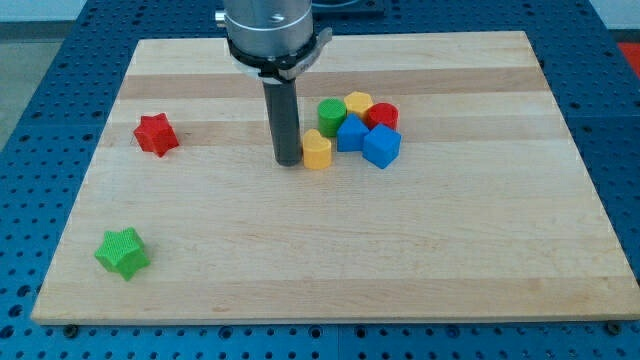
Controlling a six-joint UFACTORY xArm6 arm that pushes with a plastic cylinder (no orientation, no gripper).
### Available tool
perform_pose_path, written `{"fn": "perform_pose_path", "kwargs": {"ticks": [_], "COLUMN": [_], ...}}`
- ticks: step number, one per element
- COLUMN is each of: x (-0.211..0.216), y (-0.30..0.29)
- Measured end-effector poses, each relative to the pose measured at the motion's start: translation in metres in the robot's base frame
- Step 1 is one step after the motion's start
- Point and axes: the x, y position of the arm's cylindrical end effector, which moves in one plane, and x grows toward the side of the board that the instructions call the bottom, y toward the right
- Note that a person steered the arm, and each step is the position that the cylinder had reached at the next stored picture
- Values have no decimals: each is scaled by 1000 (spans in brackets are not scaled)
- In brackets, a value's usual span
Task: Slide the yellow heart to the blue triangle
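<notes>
The yellow heart (317,150) sits near the middle of the wooden board (320,270), just left of a cluster of blocks. The blue triangle (350,132) is right next to it, on its upper right; a small gap shows between them. My tip (288,160) is on the board directly left of the yellow heart, touching or almost touching it. The rod rises straight up to the arm at the view's top.
In the cluster: a blue cube (382,146) right of the triangle, a green block (332,113), a yellow hexagon (358,104) and a red block (383,116) behind. A red star (156,134) lies at the left, a green star (122,251) at the bottom left.
</notes>
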Motion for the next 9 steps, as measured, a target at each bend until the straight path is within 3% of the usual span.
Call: {"fn": "perform_pose_path", "kwargs": {"ticks": [6,9], "x": [2,28], "y": [2,13]}}
